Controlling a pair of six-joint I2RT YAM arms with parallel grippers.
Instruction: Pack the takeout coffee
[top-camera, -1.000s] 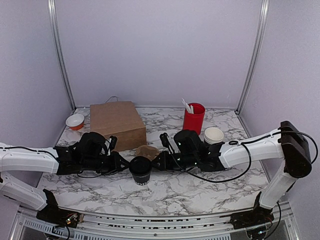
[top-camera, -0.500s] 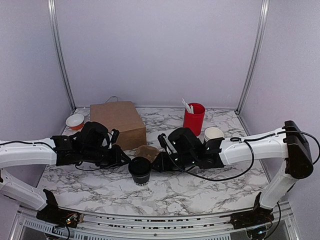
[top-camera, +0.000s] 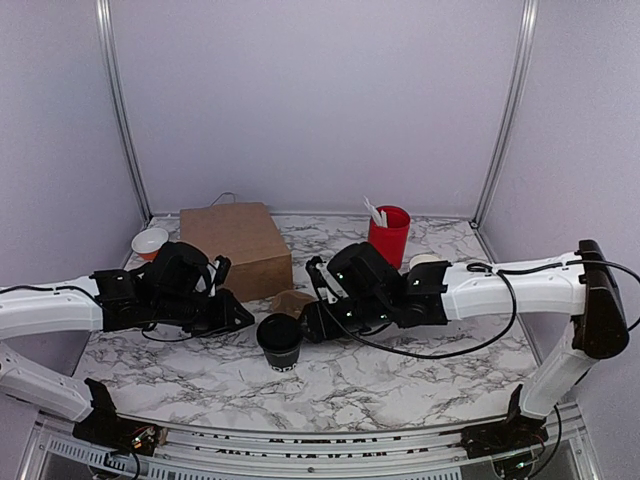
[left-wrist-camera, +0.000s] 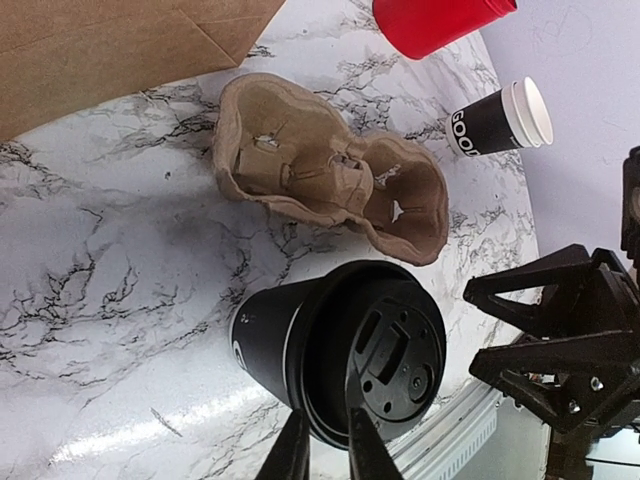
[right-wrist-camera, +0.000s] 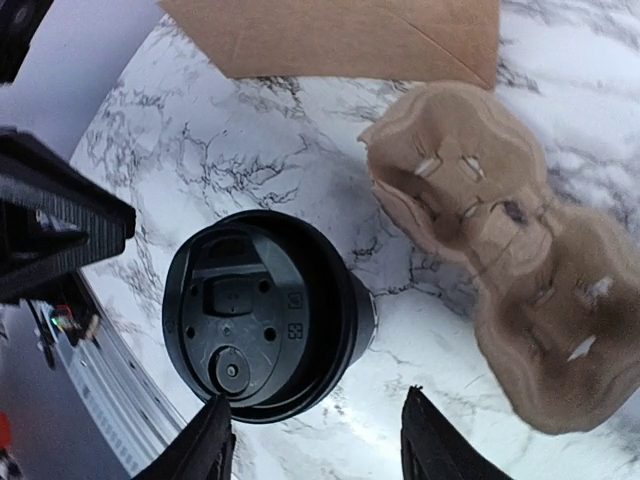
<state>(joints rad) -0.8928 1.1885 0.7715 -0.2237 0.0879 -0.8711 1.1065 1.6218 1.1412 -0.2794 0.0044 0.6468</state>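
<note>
Marble table (top-camera: 400, 385) holds the takeout coffee (top-camera: 280, 338), lid on but not yet packed, just ahead of the released right gripper (right-wrist-camera: 315, 420); whether the narrow left gripper (left-wrist-camera: 325, 425) pinches its rim is unclear.

L wrist view: left gripper (left-wrist-camera: 326, 425) cut off by btm edge, only tips show; can't tell if they pinch the takeout coffee (left-wrist-camera: 330, 340) rim. Red cup (left-wrist-camera: 440, 20) and paper bag (left-wrist-camera: 110, 50), far beyond the fingers, cropped at top. R wrist view: right gripper (right-wrist-camera: 316, 398) cropped likewise; cup carrier (right-wrist-camera: 500, 250), ahead-right of the fingers, runs off rt edge. Top view: cup stack (top-camera: 427, 262) mostly hidden behind right arm (top-camera: 500, 290).
</note>
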